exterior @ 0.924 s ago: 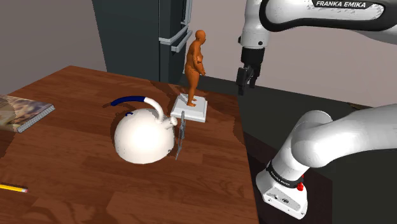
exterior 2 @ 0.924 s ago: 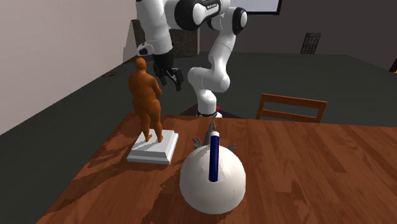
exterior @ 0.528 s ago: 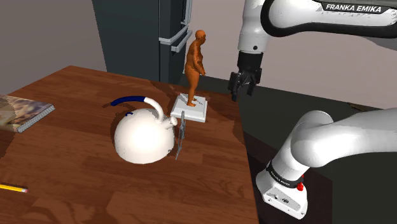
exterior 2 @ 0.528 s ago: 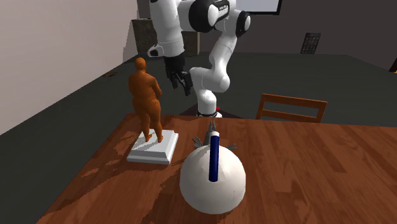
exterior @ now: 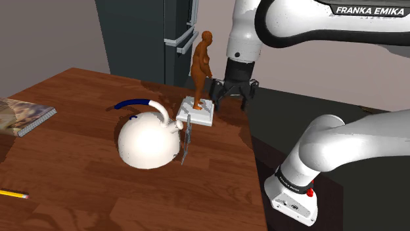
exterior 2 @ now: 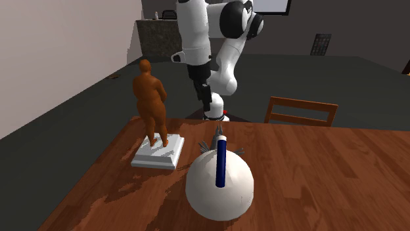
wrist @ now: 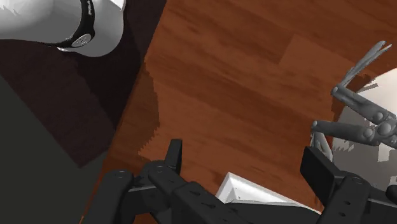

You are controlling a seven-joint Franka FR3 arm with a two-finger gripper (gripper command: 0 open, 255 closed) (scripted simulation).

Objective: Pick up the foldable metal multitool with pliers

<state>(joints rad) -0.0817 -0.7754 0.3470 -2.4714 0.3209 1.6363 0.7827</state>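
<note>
My gripper (exterior: pixel 232 98) hangs with its fingers spread wide and nothing between them. In the wrist view, the gap at the gripper (wrist: pixel 245 162) frames bare wood and a corner of a white plinth (wrist: pixel 254 191), which neither finger touches. In the second exterior view I see the gripper (exterior 2: pixel 205 100) edge-on, pointing down.

In the shoulder view, an orange figurine (exterior: pixel 202 62) stands at 9 o'clock from the gripper, near it but apart, upright on its plinth (exterior: pixel 197 111).

The grey multitool (exterior: pixel 186 138) is at about 7 o'clock from the gripper. It stands on end on the table (exterior: pixel 79 111), pressed against the side of a white kettle (exterior: pixel 148 141) with a blue handle, just in front of the plinth. In the wrist view, the multitool (wrist: pixel 359 118) shows its arms splayed out against the kettle (wrist: pixel 389 89), beyond one finger. In the second exterior view, only grey bits of the multitool (exterior 2: pixel 217 134) peek out at 12 o'clock of the kettle (exterior 2: pixel 220 184).

Further out in the shoulder view, a book (exterior: pixel 23 115) lies at 9 o'clock of the kettle, and a pencil (exterior: pixel 13 194) at 8 o'clock, both well apart from it.
</note>
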